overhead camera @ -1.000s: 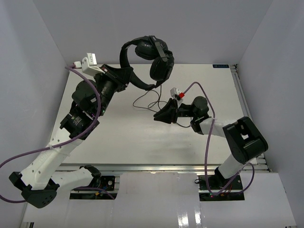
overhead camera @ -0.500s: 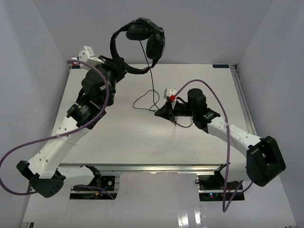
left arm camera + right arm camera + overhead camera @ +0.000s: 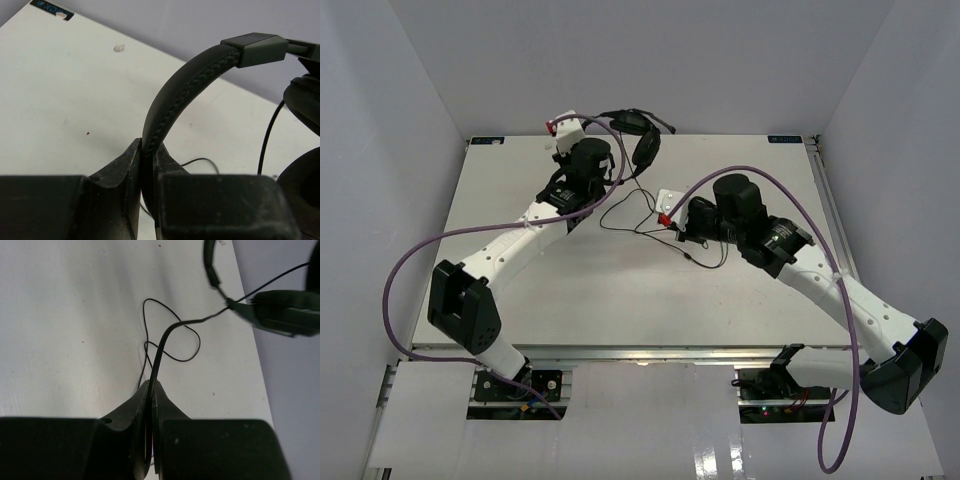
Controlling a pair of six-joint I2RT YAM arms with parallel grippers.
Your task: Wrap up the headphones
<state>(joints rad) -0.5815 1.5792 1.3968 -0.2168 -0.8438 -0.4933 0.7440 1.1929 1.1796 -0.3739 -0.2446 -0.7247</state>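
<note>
Surface: white matte table (image 3: 620,300), lightly speckled in the wrist views, with a metal rail (image 3: 650,351) along its near edge. Pale grey walls (image 3: 720,60) close in the left, right and far sides. A small dark label (image 3: 785,139) sits at the far right corner.

We note the headphones (image 3: 642,140) are held up over the far edge, about mid-width. They are black, with a stitched, curved headband (image 3: 190,75) and a padded earcup (image 3: 285,312).

The left gripper (image 3: 148,150) pinches the headband, its worn black fingers pressed against either side.

The right gripper (image 3: 151,390) is closed on the thin black cable (image 3: 156,362), near the table's centre. From its fingertips the cable rises and bends toward the earcup. Slack cable lies in loose loops on the table between the two grippers.

Thick purple cables (image 3: 745,168) arc over both arms. The left arm's wrist hides part of the headband from above.
</note>
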